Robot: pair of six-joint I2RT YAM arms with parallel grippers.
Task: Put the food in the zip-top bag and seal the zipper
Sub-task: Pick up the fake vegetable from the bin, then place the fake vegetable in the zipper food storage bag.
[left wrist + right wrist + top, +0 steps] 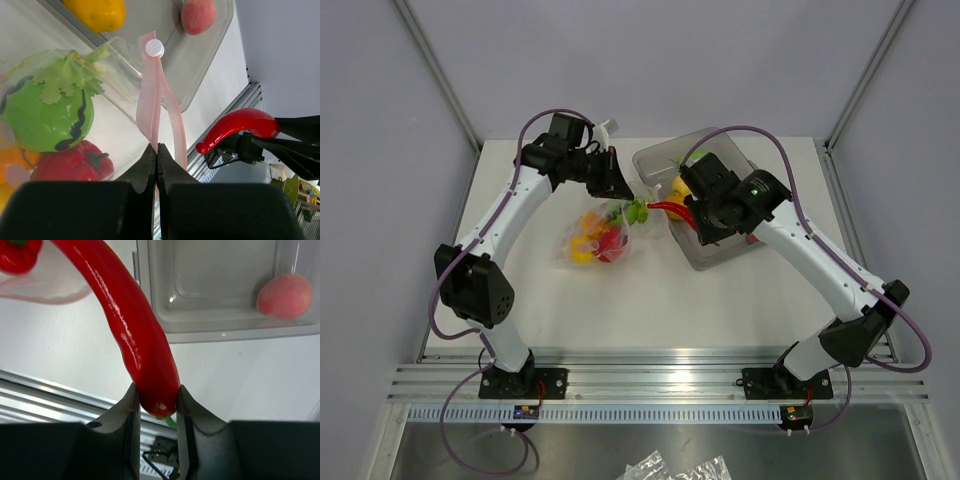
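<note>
Zipper (154, 100) in L jaws; chili (140, 340) in R

left arm: yours is stretched forward, wrist bent inward
left gripper (156, 150): pinched tight on the zipper (151, 100)
right arm: leaning forward-left
right gripper (156, 396): clamped on your red chili (135, 325)

The right fingers (690, 209) hold a red chilli (667, 207) that juts from them toward the left fingers (622, 192), its tip near a green leafy piece (637, 211) just beside those. On the near side of the left fingers, the zip-top bag (566, 252) lies on the worktop (620, 300) with yellow and red food (595, 240) inside.
</note>
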